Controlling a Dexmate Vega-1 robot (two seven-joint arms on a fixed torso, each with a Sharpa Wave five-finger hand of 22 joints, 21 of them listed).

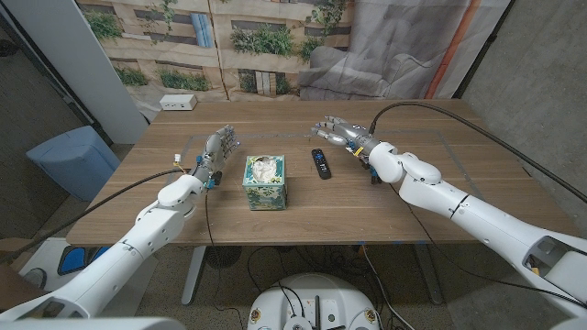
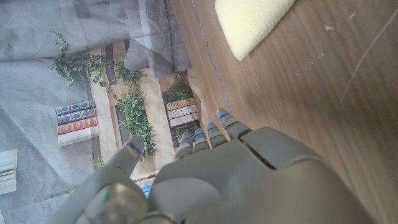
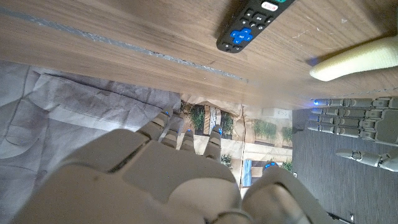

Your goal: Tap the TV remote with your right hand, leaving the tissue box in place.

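**Hovering by the remote**

Lying in the middle of the frame, the TV remote (image 1: 320,163) sits right of the tissue box (image 1: 264,181). The right hand (image 1: 341,134) hangs just above-right, fingers apart, holding nothing. The left hand (image 1: 215,152), left of the box, is loose and empty too.

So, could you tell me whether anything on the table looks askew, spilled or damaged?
Nothing stands out. The tissue box stands upright, the TV remote lies flat beside it, apart from it, and a small white box sits at the far corner.

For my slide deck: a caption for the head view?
Right hand open beside the remote; tissue box untouched at table centre.
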